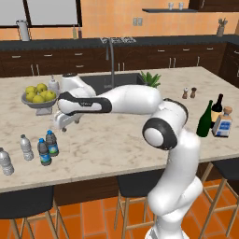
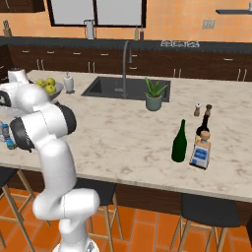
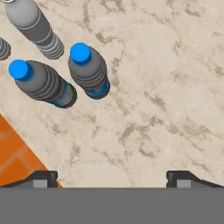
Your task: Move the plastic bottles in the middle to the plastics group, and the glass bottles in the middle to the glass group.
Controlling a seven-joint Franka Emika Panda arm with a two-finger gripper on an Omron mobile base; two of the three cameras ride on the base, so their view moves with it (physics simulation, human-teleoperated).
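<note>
No lettering, brand, number or sign can be read anywhere. The blue label on the squat clear bottle (image 2: 202, 154), far to the right of the gripper (image 1: 62, 122), is a plain patch with only a faint blur where print might be. The blue-green bands on the two blue-capped plastic bottles (image 3: 87, 70), just below and in front of the gripper, show no words. The tan label on the dark bottle (image 1: 217, 108) is too small to make out.
</note>
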